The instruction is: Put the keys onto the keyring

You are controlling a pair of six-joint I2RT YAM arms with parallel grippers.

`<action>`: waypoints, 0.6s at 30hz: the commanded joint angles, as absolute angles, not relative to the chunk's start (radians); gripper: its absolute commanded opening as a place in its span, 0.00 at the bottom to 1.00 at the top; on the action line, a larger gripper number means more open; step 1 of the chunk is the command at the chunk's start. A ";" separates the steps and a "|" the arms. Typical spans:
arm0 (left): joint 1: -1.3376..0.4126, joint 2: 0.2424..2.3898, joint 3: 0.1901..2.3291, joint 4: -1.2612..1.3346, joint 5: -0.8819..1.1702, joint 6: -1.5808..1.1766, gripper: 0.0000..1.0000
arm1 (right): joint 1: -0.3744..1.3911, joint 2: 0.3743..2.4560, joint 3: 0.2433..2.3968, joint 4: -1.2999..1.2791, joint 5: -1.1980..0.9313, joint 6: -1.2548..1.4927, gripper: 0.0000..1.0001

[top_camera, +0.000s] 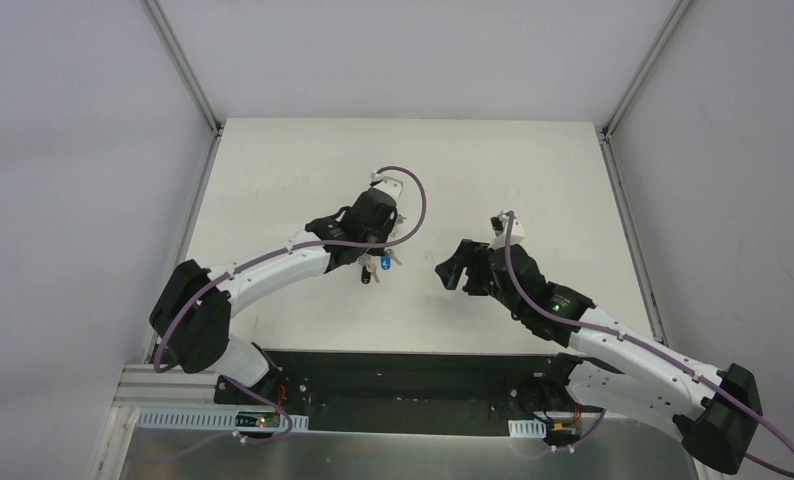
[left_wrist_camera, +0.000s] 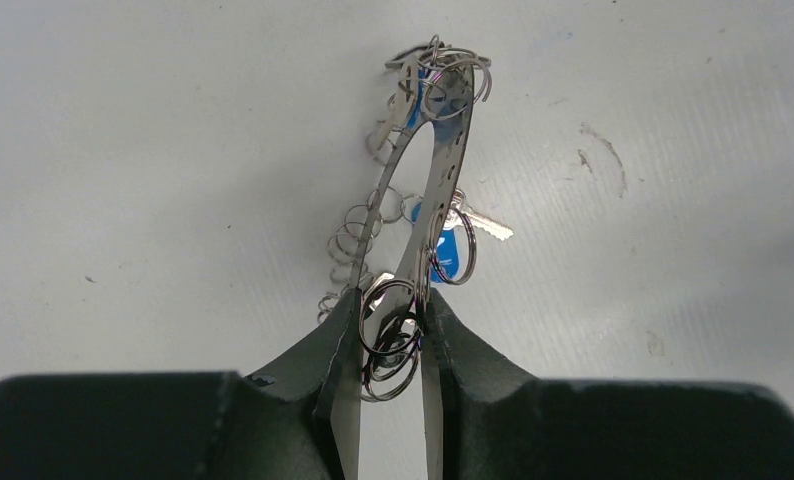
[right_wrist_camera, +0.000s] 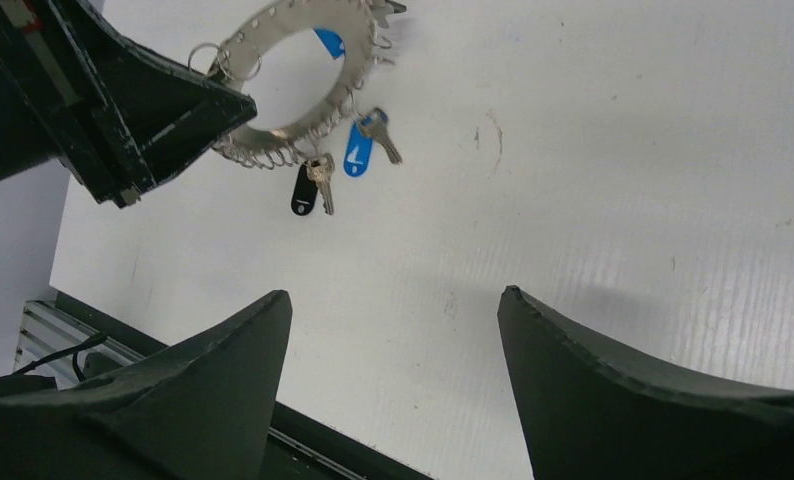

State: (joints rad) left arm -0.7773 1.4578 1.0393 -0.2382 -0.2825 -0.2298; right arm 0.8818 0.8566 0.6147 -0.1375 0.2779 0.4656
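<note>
My left gripper (left_wrist_camera: 393,300) is shut on the keyring (left_wrist_camera: 443,170), a flat silvery ring bristling with small wire loops, and holds it above the white table. In the right wrist view the keyring (right_wrist_camera: 285,133) shows as an oval beside the left gripper's fingers (right_wrist_camera: 173,105). A blue-capped key (right_wrist_camera: 358,152) and a black-capped key (right_wrist_camera: 303,192) hang from its lower edge. A second blue cap (right_wrist_camera: 328,42) shows through the ring. The blue key also shows in the top view (top_camera: 385,263). My right gripper (right_wrist_camera: 393,300) is open and empty, to the right of the ring (top_camera: 453,272).
The white table (top_camera: 533,180) has walls on its left, back and right. A black base plate (top_camera: 413,385) runs along the near edge. Faint scuff marks (right_wrist_camera: 493,135) mark the table surface. The purple cables loop over both arms.
</note>
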 commanded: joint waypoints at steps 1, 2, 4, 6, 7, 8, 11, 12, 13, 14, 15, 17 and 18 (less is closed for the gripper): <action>-0.775 1.532 1.100 -0.198 -0.336 -0.205 0.13 | 0.878 0.877 0.586 -0.146 0.274 0.546 0.82; -0.776 1.550 1.106 -0.198 -0.341 -0.205 0.17 | 0.878 0.884 0.582 -0.156 0.286 0.548 0.83; -0.775 1.584 1.116 -0.198 -0.345 -0.210 0.27 | 0.877 0.896 0.577 -0.180 0.325 0.555 0.84; -0.775 1.615 1.128 -0.197 -0.341 -0.214 0.34 | 0.878 0.907 0.576 -0.208 0.370 0.571 0.89; -0.775 1.626 1.135 -0.196 -0.335 -0.215 0.39 | 0.879 0.914 0.579 -0.226 0.392 0.585 0.92; -0.776 1.638 1.141 -0.195 -0.330 -0.214 0.44 | 0.878 0.920 0.584 -0.246 0.412 0.608 0.95; -0.777 1.664 1.160 -0.190 -0.330 -0.209 0.58 | 0.878 0.939 0.611 -0.314 0.468 0.668 0.99; -0.776 1.667 1.166 -0.189 -0.330 -0.208 0.63 | 0.878 0.948 0.621 -0.338 0.479 0.678 0.99; -0.778 1.666 1.170 -0.187 -0.330 -0.206 0.68 | 0.878 0.956 0.630 -0.365 0.489 0.690 0.99; -0.779 1.663 1.174 -0.186 -0.329 -0.204 0.73 | 0.878 0.962 0.638 -0.380 0.498 0.695 0.99; -0.778 1.655 1.177 -0.187 -0.324 -0.199 0.85 | 0.878 0.969 0.648 -0.392 0.505 0.698 0.99; -0.779 1.619 1.180 -0.186 -0.318 -0.193 0.99 | 0.878 0.976 0.659 -0.404 0.524 0.704 0.99; -0.780 1.599 1.180 -0.187 -0.309 -0.189 0.99 | 0.878 0.976 0.665 -0.405 0.532 0.698 0.99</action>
State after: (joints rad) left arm -0.7776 1.6752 1.1313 -0.1986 -0.3153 -0.2089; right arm 0.8810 0.9695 0.5987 -0.3458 0.4477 0.6567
